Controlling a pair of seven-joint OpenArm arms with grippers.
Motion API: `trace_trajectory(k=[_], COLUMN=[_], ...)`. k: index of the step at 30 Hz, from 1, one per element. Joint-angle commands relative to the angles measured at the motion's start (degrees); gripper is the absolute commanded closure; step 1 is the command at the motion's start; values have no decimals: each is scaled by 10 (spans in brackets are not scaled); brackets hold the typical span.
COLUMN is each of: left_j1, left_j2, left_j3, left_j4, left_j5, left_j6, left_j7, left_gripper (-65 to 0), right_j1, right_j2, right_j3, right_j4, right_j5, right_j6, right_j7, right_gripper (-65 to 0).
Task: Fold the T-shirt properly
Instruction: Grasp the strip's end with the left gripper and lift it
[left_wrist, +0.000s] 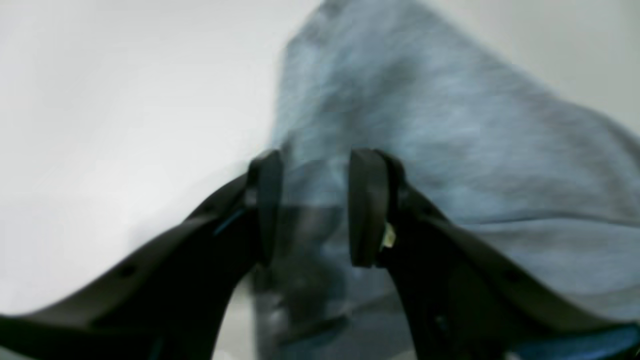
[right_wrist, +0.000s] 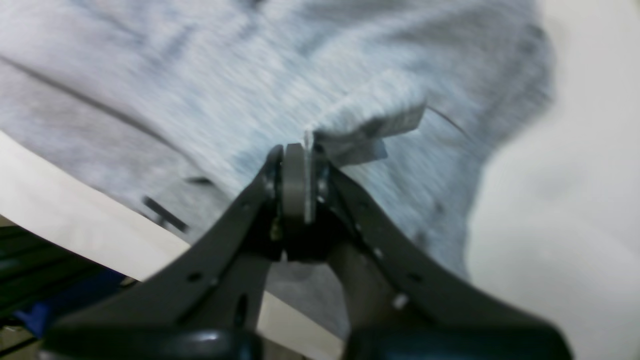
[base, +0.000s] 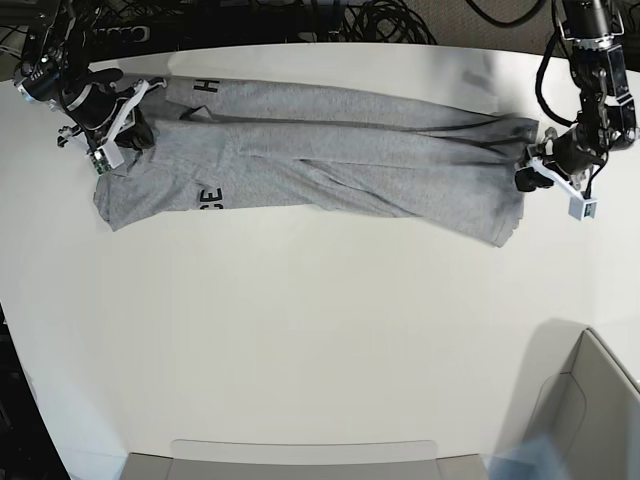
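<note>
The heather-grey T-shirt (base: 330, 160) lies stretched in a long band across the far part of the white table (base: 300, 330). Black letters (base: 212, 198) show near its left end. My right gripper (base: 133, 130) is at that left end. In the right wrist view it (right_wrist: 300, 185) is shut on a small raised fold of the T-shirt (right_wrist: 200, 75). My left gripper (base: 525, 178) is at the shirt's right end. In the left wrist view it (left_wrist: 315, 207) stands open, its jaws apart over the edge of the T-shirt (left_wrist: 450, 140). That view is blurred.
Black cables (base: 380, 20) run along the table's far edge. A grey box (base: 590, 420) stands at the front right corner, and a pale tray rim (base: 300, 450) shows at the front edge. The table's edge (right_wrist: 75, 220) runs close below my right gripper.
</note>
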Motion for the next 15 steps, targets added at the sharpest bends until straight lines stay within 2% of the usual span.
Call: trace_trajectory(k=[1,15], left_j1=[-10,-10], left_j2=[-14,-14], left_j3=[-4,-4], left_j4=[3,-42], left_j5=[-3,-3], left_j6=[-4,-6], left_j7=[-12,-16], left_gripper=[-234,-234], right_j1=[-2,-2], right_j2=[8,9], right_j3=[0,1], right_j4=[8,8], right_j5=[6,6], right_j6=[11,11], right_j7=[9,9], right_gripper=[0,0])
